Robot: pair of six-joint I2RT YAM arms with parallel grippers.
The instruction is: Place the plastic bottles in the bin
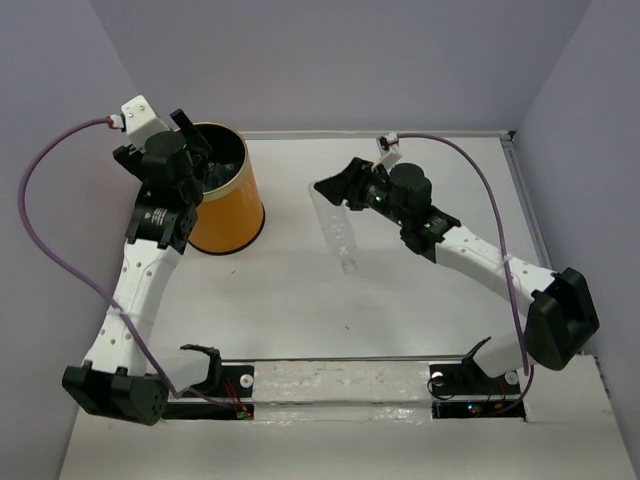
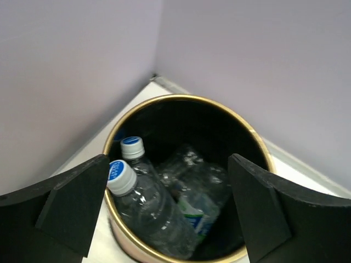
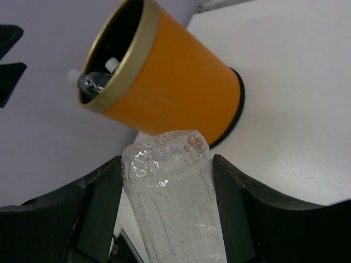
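Top external: right jaws grip a bottle (image 1: pixel 336 235) near the bin (image 1: pixel 236 212); left jaws gape above it.

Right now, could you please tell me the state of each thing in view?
Bin: upright, partly filled.
Binned bottles: lying inside the bin, two caps showing.
Held bottle: crinkled, clamped, outside the bin.
Left gripper: open, empty, above the bin.
Right gripper: shut on the held bottle.
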